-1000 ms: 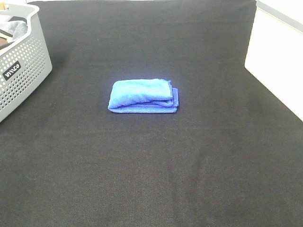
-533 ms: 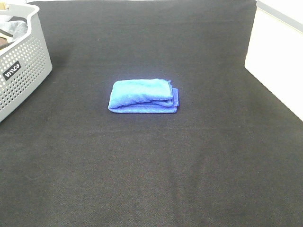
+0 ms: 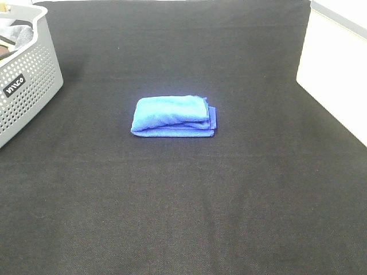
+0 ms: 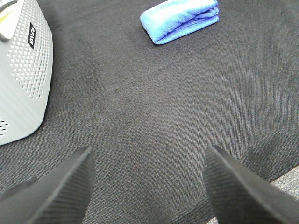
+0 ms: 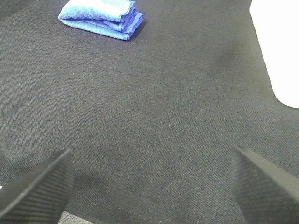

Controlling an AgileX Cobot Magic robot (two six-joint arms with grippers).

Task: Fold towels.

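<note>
At the far left of the worktop (image 3: 183, 200), which is covered in black woven cloth, we see a perforated grey basket (image 3: 28, 86) with a small dark label on its side and some grey cloth showing over its rim. Near the middle of the worktop, well apart from the basket, lies the blue towel (image 3: 173, 117), folded into a compact rectangular bundle with its layered edges stacked at its right end. Nothing touches it. To the right, the black cloth ends against a white surface (image 3: 335, 80).

Neither arm appears in the high view. From our left wrist camera, the left gripper (image 4: 147, 186) hangs over bare worktop, its jaws spread wide and holding nothing, with the basket to one side and the towel well ahead of it. From our right wrist camera, the right gripper (image 5: 152, 184) also hangs over bare cloth with its jaws set wide apart and empty, the towel well ahead and the white surface off to one side.
</note>
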